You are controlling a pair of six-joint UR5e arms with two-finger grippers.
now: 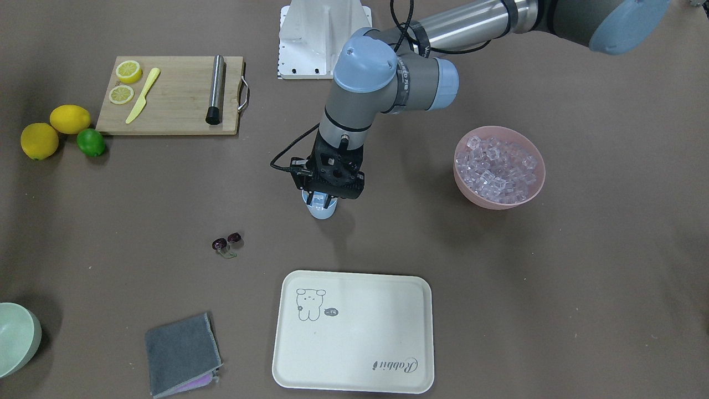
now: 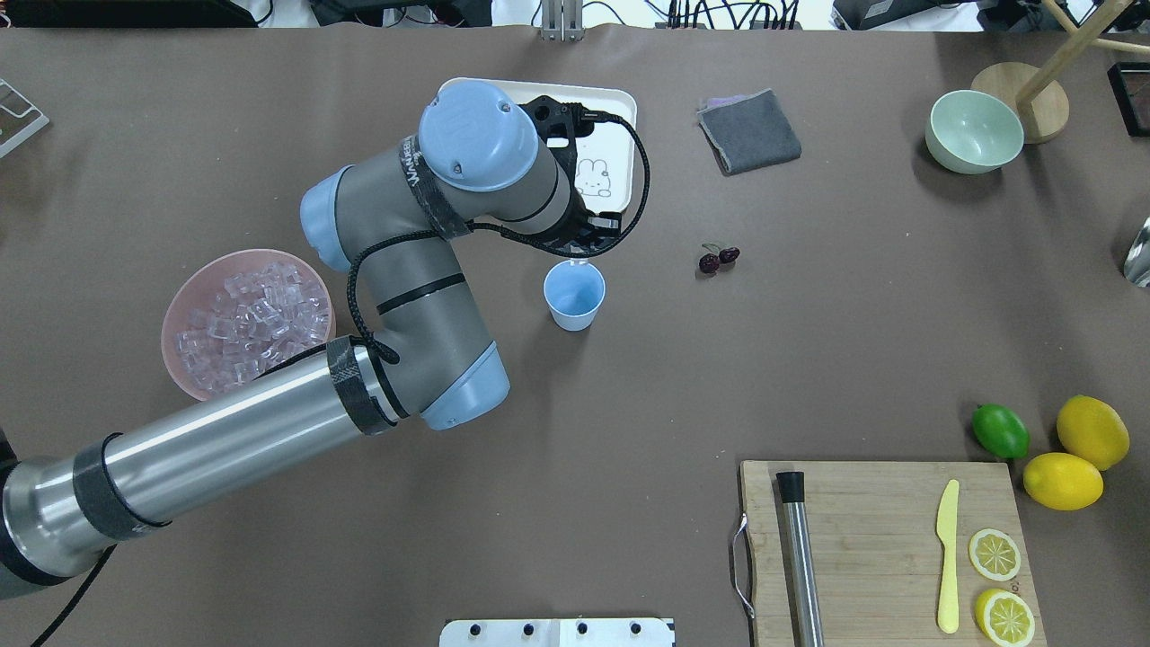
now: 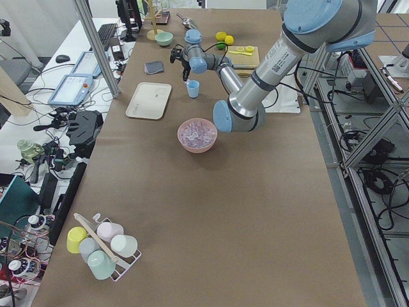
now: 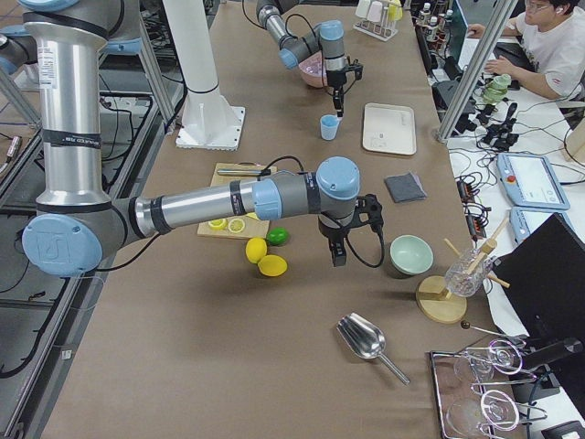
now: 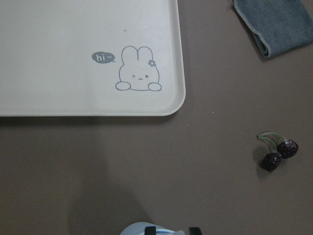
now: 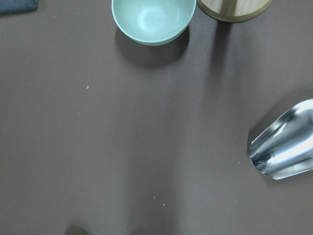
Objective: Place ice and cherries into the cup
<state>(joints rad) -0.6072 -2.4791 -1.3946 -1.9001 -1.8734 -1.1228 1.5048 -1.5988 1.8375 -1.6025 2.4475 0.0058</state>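
Closest to the overhead camera is the left arm (image 2: 225, 440), a fat silver and grey tube over a brown table (image 2: 809, 359). Desks with screens stand beside the table, and a person (image 4: 548, 37) sits at one.

The cup (image 2: 573, 296) stands straight up near the table's middle, mouth up. Only its blue bottom shows inside. The left gripper (image 1: 321, 200) sits at the cup's 12 o'clock rim. It is partly open, not pinching the cup.

The cherries (image 2: 719, 260) lie on the table at 3 o'clock from the cup, well apart from it. The pair lines up from 8 o'clock to 2 o'clock, with the stems bending toward 12.

The pink bowl (image 2: 193, 279) at 9 o'clock is heaped with ice (image 2: 243, 323). The pale green bowl (image 2: 975, 130) sits at 2 o'clock. The right gripper (image 4: 336, 254) hangs near that bowl, and it is wide open.
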